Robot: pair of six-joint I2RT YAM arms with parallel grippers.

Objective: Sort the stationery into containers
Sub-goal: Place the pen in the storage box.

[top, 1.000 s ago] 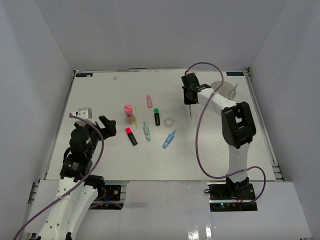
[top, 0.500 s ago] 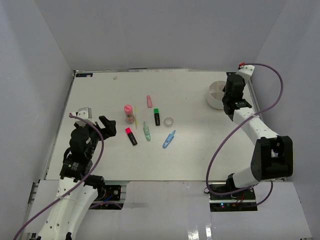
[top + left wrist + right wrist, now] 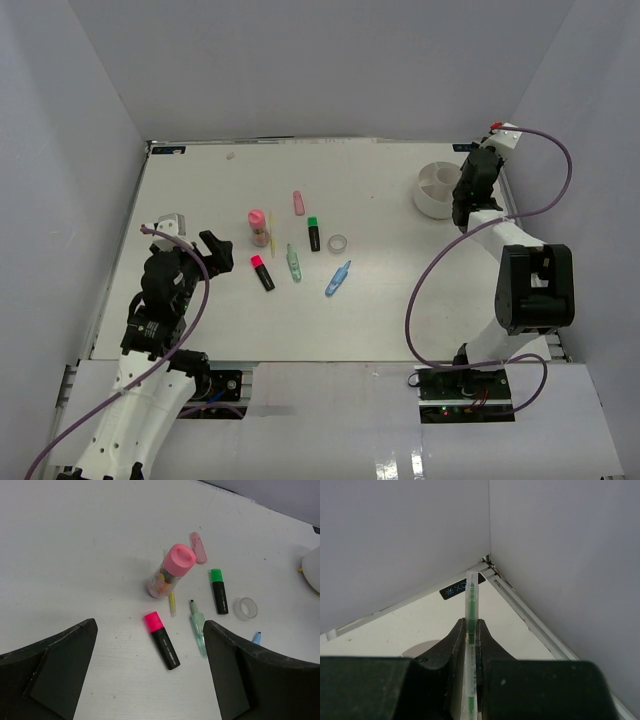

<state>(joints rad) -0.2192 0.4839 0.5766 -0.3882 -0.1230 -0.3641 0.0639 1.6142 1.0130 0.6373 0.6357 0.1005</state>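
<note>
While the right end effector (image 3: pixel 471 627) is clenched on a green pen (image 3: pixel 471 592), it hangs by the 3 o'clock rim of the tub (image 3: pixel 432 190), which sits toward 2 o'clock on the worktop (image 3: pixel 400 310). Much of the pen sticks out past the fingers, toward the corner of the walls (image 3: pixel 545 540). The wrist view shows only a sliver of the tub, so the compartment below cannot be told.

The likely slip is a drop off target. Released this near the rim, the pen could strike the edge or a divider and tip out onto the worktop. With the wall close at 3 o'clock, a swing of the wrist could knock the pen's free end askew in the grip.

The left end effector (image 3: pixel 195 242) is spread wide and holds nothing, resting near 9 o'clock. The other items lie apart near the centre:
- glue stick (image 3: pixel 172 570), upright, with a pencil (image 3: pixel 172 602) touching it
- eraser (image 3: pixel 198 547) toward 12 o'clock
- green-capped highlighter (image 3: pixel 218 587) beside the tape (image 3: pixel 245 608)
- pink-capped highlighter (image 3: pixel 161 640)
- second green pen (image 3: pixel 198 625)
- blue pen (image 3: pixel 338 278) toward 5 o'clock

Nothing lies between them and the tub.
</note>
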